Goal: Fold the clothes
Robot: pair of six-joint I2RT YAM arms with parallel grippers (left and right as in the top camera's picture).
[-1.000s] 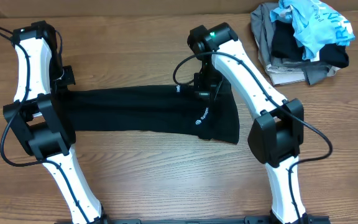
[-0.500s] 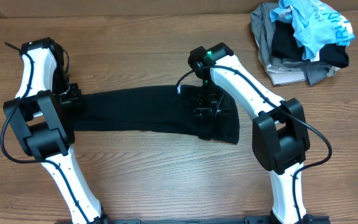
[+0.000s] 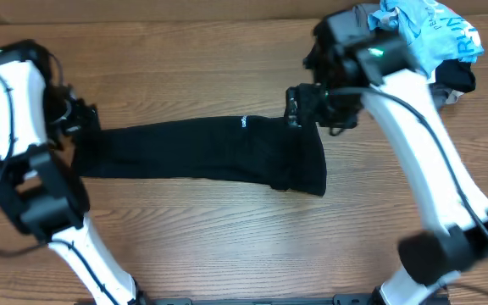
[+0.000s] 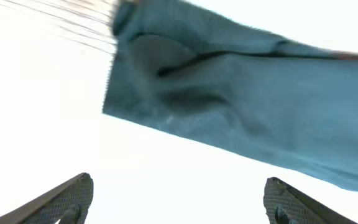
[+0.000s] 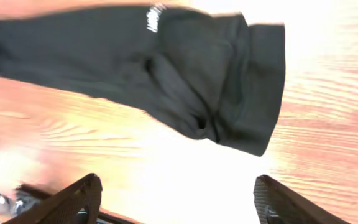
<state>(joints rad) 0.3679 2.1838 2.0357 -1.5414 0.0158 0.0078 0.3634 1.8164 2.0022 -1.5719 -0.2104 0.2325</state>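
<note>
The clothes, a black T-shirt [image 3: 202, 152], lie flat on the table as a long folded band running left to right, with a small white mark [image 3: 243, 121] on the top edge. My left gripper [image 3: 79, 117] hovers open just off the band's left end. My right gripper [image 3: 300, 106] hangs open above the band's upper right corner. In the left wrist view the shirt [image 4: 241, 106] looks washed-out bluish beyond the empty left gripper [image 4: 179, 200]. The right wrist view has the shirt's bunched right end [image 5: 185, 74] ahead of the empty right gripper [image 5: 176, 199].
A heap of grey and dark garments [image 3: 396, 85] topped by a light blue printed one [image 3: 435, 30] sits at the back right corner, partly behind my right arm. Bare wooden table [image 3: 227, 246] lies in front of the shirt.
Both grippers have opened and let go of the shirt. The left one rose a little, and the right one lifted and swung toward the back right. The shirt lies still.
</note>
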